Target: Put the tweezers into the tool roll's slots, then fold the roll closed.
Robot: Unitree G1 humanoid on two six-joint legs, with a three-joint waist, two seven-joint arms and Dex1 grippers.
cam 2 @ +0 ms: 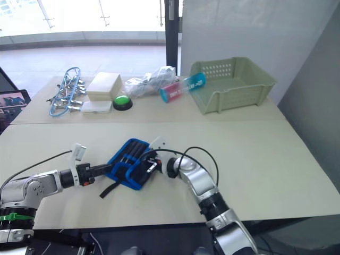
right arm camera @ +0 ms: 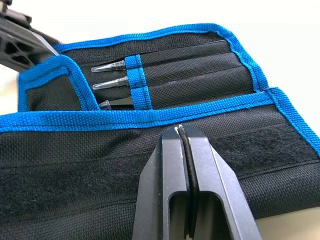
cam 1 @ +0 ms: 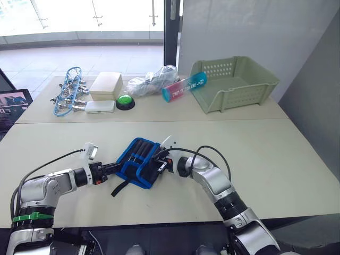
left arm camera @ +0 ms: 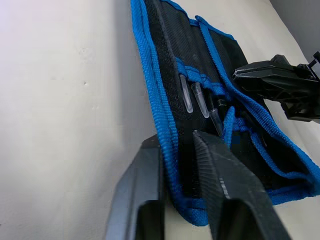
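- Near edge of the pale table (cam 1: 276,175): bare surface to the right of the arms, open all the way to the side edge.
- Tool roll (cam 1: 139,159) lying partly folded at the table's near middle, blue edging showing, black strap (cam 1: 119,187) trailing toward the near edge.
- Left gripper (left arm camera: 175,165) reaching in from the left, fingers closing on the roll's blue-edged end.
- Right gripper (right arm camera: 182,150) reaching in from the right, fingers pressed together on a flap of the roll.
- Tweezers (right arm camera: 112,75) tucked in the slots (right arm camera: 190,65), clear-capped tips poking out past a blue band.
- Seam between two tabletops running just behind the roll, with bare surface beyond.
- Far side, well apart from the roll: silver tools in a light-blue ring (cam 1: 68,93), cream box (cam 1: 106,85), white case (cam 1: 100,107), green button (cam 1: 125,101), crumpled plastic bag (cam 1: 151,81), pink-and-blue tube (cam 1: 183,87), green basket (cam 1: 236,85).
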